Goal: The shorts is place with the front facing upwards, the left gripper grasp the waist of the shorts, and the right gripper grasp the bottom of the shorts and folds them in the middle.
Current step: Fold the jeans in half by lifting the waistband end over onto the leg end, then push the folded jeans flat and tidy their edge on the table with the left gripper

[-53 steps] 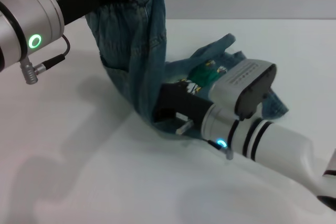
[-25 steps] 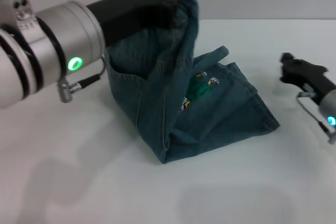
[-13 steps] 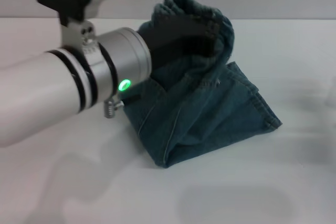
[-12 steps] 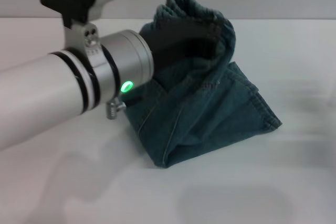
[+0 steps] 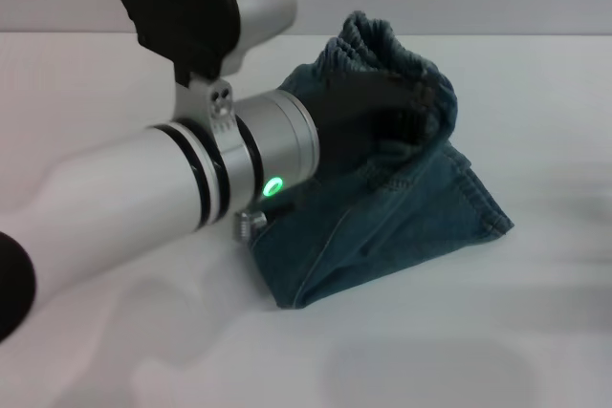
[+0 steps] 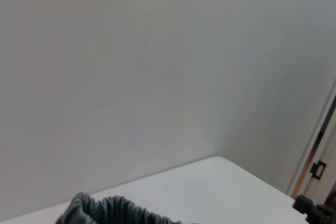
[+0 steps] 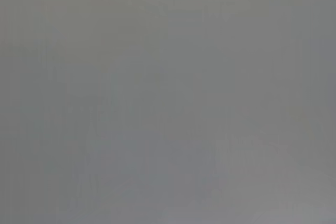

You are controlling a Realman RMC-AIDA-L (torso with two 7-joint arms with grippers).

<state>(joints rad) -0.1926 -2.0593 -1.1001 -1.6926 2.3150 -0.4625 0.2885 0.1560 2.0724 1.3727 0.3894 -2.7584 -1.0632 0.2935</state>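
The shorts lie folded on the white table, roughly at the middle of the head view. The lower layer rests flat on the surface. The upper layer slopes up from the near fold edge to a raised peak.

The waist forms that peak. Its gathered, ruffled band stands clear of the table, above the far part of the garment. The same band shows as a dark ruffled strip along one edge of the left wrist view, with table and pale wall beyond it.

The bottom lies on the table at the right side of the pile. Its stitched hem runs down to a corner near the right edge of the fabric.

The left gripper is black and sits just under the raised waist, with denim draped over and around it. The claw is closed on the waist and holds it up. The silver arm with its green light ring reaches in from the left and crosses in front of the shorts' left side.

The right gripper does not appear in the head view. Its wrist view shows only plain grey.
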